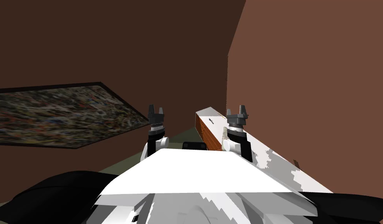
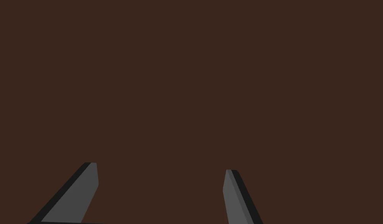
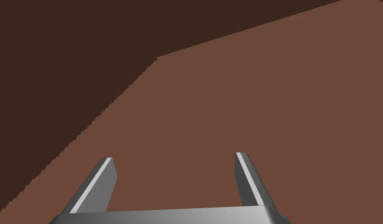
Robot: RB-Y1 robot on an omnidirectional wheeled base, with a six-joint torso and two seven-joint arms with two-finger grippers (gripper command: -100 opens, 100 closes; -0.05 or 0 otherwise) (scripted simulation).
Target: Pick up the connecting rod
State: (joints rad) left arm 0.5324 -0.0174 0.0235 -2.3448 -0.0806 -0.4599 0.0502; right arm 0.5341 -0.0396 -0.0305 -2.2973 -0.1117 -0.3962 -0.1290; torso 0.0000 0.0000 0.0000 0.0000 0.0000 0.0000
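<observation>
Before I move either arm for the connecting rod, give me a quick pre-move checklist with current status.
1. Left gripper open: ok, fingers apart.
2. Right gripper open: ok, fingers apart.
3. Both grippers free of load: ok, nothing between the fingers.
4. Target sighted: cannot tell; a small dark sliver lies on the white-topped unit and may be it.
5. A gripper aimed at that top: not ok; both are raised and face the brown walls.
</observation>
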